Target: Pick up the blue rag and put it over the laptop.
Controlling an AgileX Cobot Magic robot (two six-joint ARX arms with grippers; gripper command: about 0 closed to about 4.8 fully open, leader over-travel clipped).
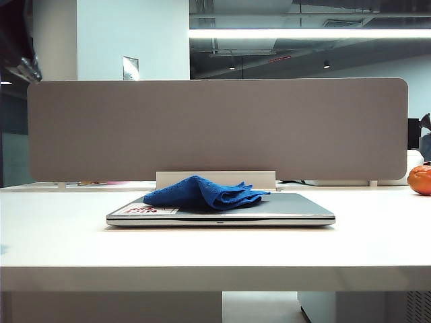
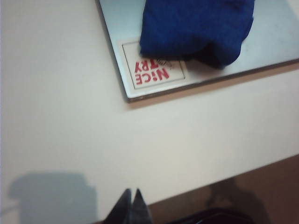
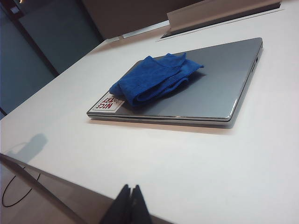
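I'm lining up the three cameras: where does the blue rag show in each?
Exterior view: blue rag bunched on the laptop's lid, left of centre.
Left wrist view: at the top edge, on the lid.
Right wrist view: mid-frame.
Shared landmark: the red-print sticker, beside the rag in every view.

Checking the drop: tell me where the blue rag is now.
In the exterior view the blue rag lies bunched on the closed laptop, on the lid's left half, just reaching the white sticker. No gripper touches it.
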